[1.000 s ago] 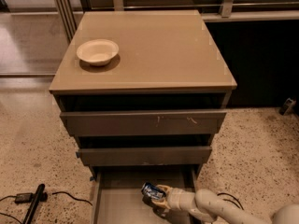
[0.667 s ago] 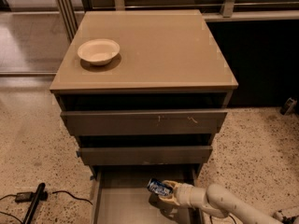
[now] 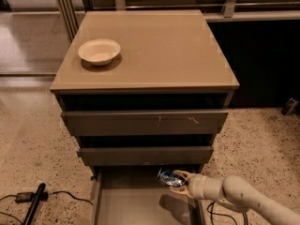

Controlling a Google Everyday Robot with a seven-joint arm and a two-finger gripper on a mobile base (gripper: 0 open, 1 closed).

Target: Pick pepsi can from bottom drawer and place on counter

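The pepsi can is dark blue with silver ends and lies tilted in my gripper, which is shut on it. I hold it above the floor of the open bottom drawer, just in front of the closed middle drawer front. My white arm reaches in from the lower right. The tan counter is the top slab of the grey cabinet, well above the can.
A white bowl sits at the counter's left side. Two grey drawer fronts stand above the open drawer. A black tool and cable lie on the terrazzo floor at lower left. A dark wall stands at right.
My gripper has lifted the can up off the drawer floor and carried it a little to the right, closer to the middle drawer front.
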